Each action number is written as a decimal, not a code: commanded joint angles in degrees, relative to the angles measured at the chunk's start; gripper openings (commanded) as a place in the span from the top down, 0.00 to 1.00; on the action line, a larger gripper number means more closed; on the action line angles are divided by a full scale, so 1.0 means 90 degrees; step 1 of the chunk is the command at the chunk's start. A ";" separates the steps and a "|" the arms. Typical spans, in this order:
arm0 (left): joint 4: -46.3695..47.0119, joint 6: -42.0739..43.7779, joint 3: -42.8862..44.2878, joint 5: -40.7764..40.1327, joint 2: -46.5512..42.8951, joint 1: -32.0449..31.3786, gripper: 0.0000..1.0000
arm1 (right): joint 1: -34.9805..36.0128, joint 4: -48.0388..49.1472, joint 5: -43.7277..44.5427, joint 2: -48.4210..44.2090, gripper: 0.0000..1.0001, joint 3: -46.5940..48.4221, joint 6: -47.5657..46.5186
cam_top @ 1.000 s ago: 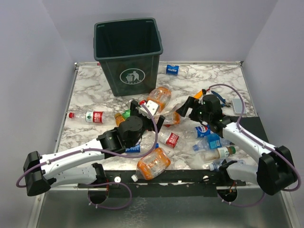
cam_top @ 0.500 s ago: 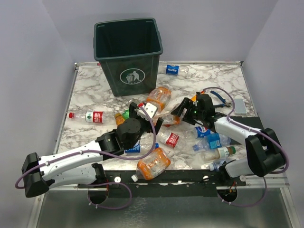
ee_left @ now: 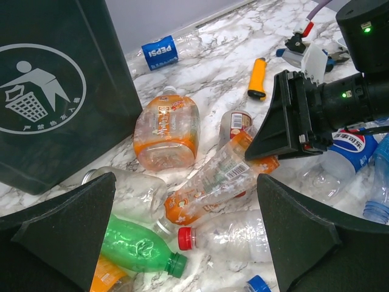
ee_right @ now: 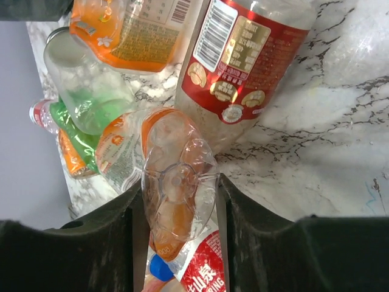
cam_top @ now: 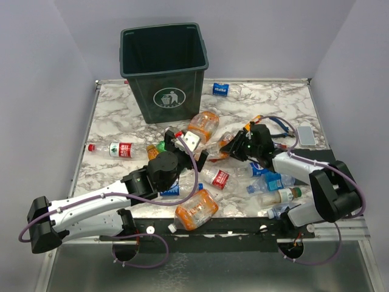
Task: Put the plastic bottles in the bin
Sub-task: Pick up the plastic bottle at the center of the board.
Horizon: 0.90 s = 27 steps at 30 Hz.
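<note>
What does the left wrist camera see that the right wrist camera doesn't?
Only the left wrist view shows the bin, the small orange cylinder and the right gripper seen from outside. Only the right wrist view shows the clear base of the crumpled orange-labelled bottle end-on, sitting between that gripper's fingers. Both views show that bottle and the green bottle.

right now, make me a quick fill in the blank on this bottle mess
1. The bin is dark ___.
2. The right gripper is shut on a crushed bottle with an ___ label.
3. The left gripper is ___, holding nothing.
4. In the top view, the Pepsi bottle lies to the ___ of the bin.
Missing words: green; orange; open; right
</note>
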 commanded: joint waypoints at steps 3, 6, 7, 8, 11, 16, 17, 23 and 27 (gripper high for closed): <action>0.0229 0.0031 -0.0149 -0.0168 0.0053 -0.0042 0.01 | 0.0006 0.0208 0.0196 -0.1027 0.63 -0.0259 -0.0311; 0.0432 -0.0040 -0.0233 -0.0282 -0.0025 -0.0042 0.01 | 0.0001 0.0084 0.0437 -0.1935 0.67 -0.0430 -0.0641; 0.0532 -0.0063 -0.0276 -0.0303 -0.0067 -0.0044 0.01 | 0.0000 0.0036 0.0528 -0.2279 0.68 -0.0489 -0.0769; 0.0624 -0.0096 -0.0340 -0.0319 -0.0107 -0.0044 0.01 | 0.0006 -0.0010 0.0608 -0.2597 0.69 -0.0561 -0.0874; 0.1001 -0.0313 -0.0507 -0.0326 -0.0234 -0.0035 0.01 | 0.0008 -0.0120 0.0795 -0.3548 0.71 -0.0756 -0.1207; 0.1398 -0.1236 -0.0518 -0.0173 -0.0300 -0.0016 0.01 | 0.0007 -0.0362 0.0842 -0.4611 0.72 -0.0924 -0.1439; 0.1377 -0.1437 -0.0438 -0.0099 -0.0290 -0.0010 0.01 | 0.0003 -0.0360 0.0867 -0.4799 0.72 -0.0972 -0.1445; 0.1764 -0.3241 -0.0429 -0.0099 -0.0544 0.0069 0.01 | 0.0003 0.0303 0.1032 -0.5880 0.71 -0.1662 -0.1122; 0.2842 -0.4497 -0.0997 0.0092 -0.0779 0.0106 0.01 | 0.0003 0.0949 0.1111 -0.6292 0.71 -0.2198 -0.0605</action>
